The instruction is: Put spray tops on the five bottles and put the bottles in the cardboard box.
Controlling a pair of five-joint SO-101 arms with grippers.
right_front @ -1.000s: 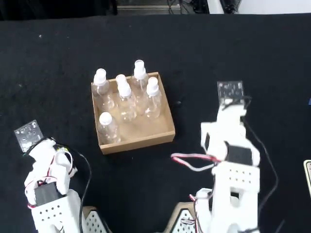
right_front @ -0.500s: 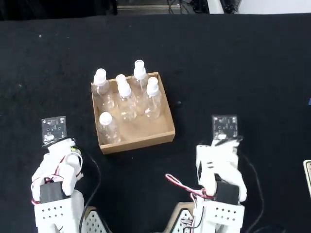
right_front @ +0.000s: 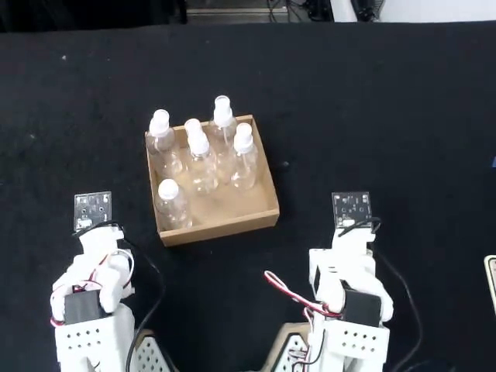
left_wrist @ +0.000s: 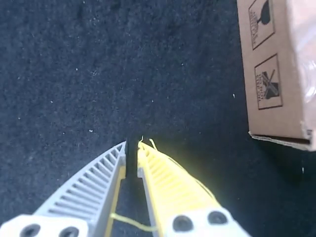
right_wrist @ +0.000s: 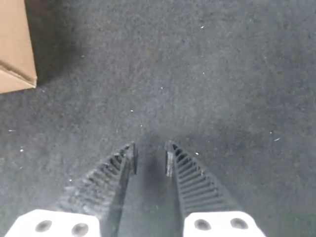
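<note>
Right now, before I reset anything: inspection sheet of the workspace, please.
Surface: black cloth, lint specks.
Job's things: cardboard box upright; bottles with white spray tops standing inside it.
Clutter: pale object, cut off at the right edge.
Grippers: left gripper shut, empty, over cloth beside the box; right gripper slightly open, empty, over cloth.
Cables: red and white wires looping off the right arm.
Surroundings: dark cables beyond the far edge.

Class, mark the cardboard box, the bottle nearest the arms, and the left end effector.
cardboard box [right_front: 221, 224]: high view, on its front wall.
bottle nearest the arms [right_front: 168, 189]: high view, on its white top.
left end effector [left_wrist: 132, 144]: left wrist view, midway between its fingertips.
</note>
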